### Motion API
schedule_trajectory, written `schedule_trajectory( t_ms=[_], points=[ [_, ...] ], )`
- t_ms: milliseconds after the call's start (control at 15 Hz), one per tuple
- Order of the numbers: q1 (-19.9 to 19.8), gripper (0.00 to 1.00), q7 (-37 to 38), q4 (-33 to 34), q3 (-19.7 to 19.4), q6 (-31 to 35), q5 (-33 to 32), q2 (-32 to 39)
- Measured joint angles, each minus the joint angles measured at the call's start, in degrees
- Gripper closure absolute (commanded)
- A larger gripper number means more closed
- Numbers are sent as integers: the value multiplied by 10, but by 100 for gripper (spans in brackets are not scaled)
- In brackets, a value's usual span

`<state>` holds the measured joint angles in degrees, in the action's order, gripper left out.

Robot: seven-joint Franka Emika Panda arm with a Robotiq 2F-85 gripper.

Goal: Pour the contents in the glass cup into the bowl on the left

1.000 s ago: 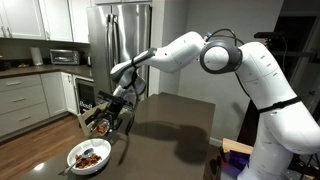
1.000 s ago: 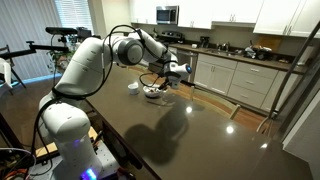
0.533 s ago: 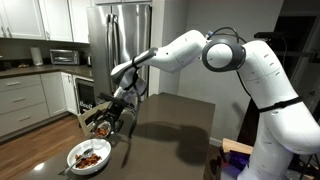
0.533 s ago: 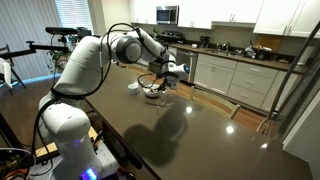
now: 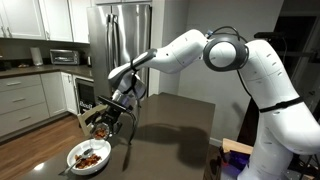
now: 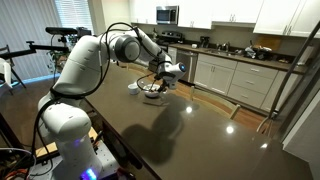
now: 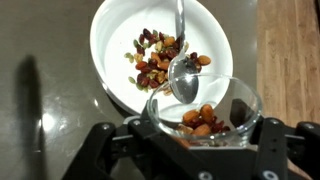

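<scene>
While the hand [image 7: 190, 150] is still clamping the glass cup [image 7: 205, 100] and tipping it a touch more over the bowl [image 7: 110, 50] edge, plenty of the contents [image 7: 203, 120] are sitting inside yet, so I'm guessing we're only getting partway.

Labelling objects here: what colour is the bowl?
White; the bowl shows best in the wrist view.

Dim indoor kitchen, low-resolution and soft in every view.
In an exterior view, bright window [image 6: 62, 14] at 10 o'clock, warm glow beneath the cabinets [image 6: 280, 12] at 1 o'clock, white glare spot on the dark table [image 6: 200, 135] at 4 o'clock. In an exterior view, streaky shine on the refrigerator [image 5: 120, 30] at 12 o'clock, blackness at 2 o'clock. Wrist view: bowl [image 7: 115, 45] nearly blown-out white, gripper [image 7: 185, 150] and glass cup [image 7: 245, 105] blurred at 6 o'clock, dark shadow at 9 o'clock.
</scene>
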<state>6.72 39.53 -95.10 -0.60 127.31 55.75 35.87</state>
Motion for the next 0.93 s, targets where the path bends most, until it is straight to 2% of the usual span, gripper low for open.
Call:
schedule_trajectory(
  t_ms=[467, 933],
  points=[
    [3, 47, 0, -1, 1, 7, -19, -10],
    [6, 47, -11, -8, 13, 48, -47, -29]
  ],
)
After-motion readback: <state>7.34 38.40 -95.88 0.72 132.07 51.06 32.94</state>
